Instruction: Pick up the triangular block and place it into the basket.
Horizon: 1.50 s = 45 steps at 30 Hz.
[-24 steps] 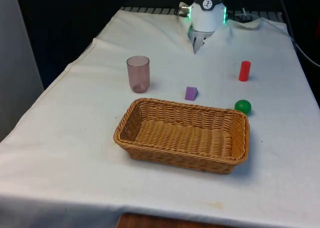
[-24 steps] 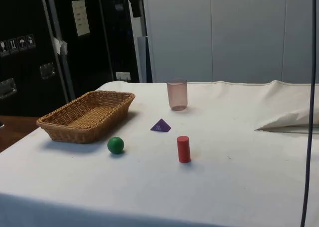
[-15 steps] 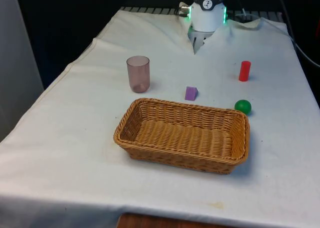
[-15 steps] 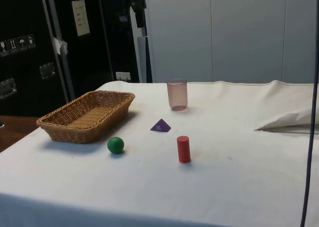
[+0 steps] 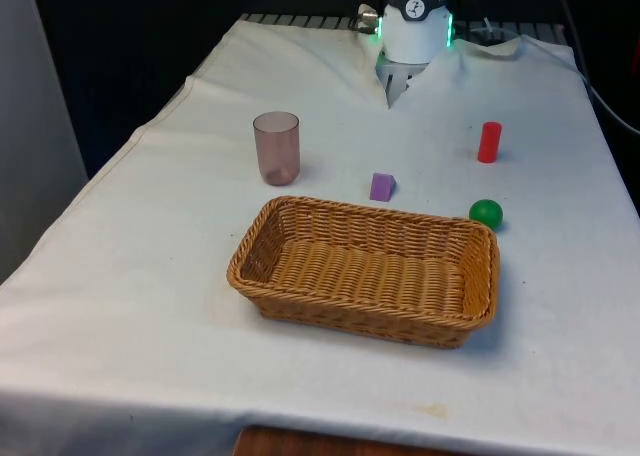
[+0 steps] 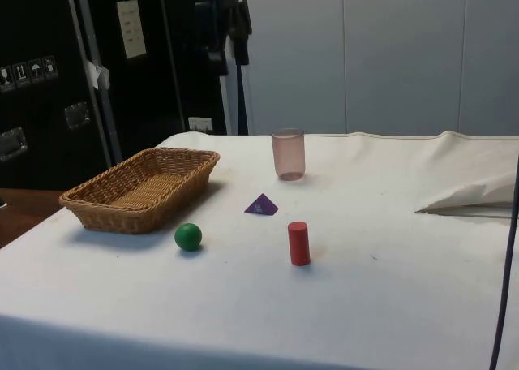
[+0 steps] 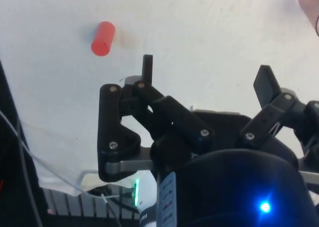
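You have a table under a white cloth [image 5: 150,276], rumpled at its far end. In the side view, dark cabinets [image 6: 49,86] stand behind it beside a pale panelled wall [image 6: 389,53], evenly lit.

On the table [image 5: 150,276] the basket [image 5: 365,271] sits nearest, the triangular block [image 5: 382,186] just behind it, the cup [image 5: 276,147] toward the front view's left, the ball [image 5: 486,213] and cylinder [image 5: 489,142] rightward.

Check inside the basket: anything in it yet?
Nothing in it: the basket shows bare wicker across its floor in the front view. The purple triangular block sits on the white cloth beyond its far rim. The near wall hides a strip of floor.
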### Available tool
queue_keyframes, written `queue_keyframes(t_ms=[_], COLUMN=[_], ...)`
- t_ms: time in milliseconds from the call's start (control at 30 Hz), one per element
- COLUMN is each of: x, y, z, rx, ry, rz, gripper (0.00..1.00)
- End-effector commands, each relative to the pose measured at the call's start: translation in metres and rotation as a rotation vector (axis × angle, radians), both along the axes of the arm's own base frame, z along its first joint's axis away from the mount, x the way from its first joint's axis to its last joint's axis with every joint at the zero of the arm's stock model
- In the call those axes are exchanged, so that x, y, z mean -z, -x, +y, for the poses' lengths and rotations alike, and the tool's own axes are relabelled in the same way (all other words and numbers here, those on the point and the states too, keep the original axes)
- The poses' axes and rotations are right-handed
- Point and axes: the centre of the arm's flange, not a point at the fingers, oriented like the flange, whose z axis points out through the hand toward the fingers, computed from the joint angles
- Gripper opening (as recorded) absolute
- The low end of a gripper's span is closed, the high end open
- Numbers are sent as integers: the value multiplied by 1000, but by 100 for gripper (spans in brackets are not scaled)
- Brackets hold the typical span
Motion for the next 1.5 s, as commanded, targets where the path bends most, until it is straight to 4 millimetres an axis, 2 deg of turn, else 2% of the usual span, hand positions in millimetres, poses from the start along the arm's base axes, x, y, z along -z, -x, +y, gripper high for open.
queue_keyframes(t_ms=[0,500,833,867,1300,1467], x=[2,30,60,59,95,113], y=[3,14,18,19,12,14], z=[0,-2,1,0,16,10], rx=[6,21,40,36,28,29], ry=[15,55,82,74,80,76], rz=[-19,-45,-78,-67,-114,-122], gripper=[100,100,100,100,100,100])
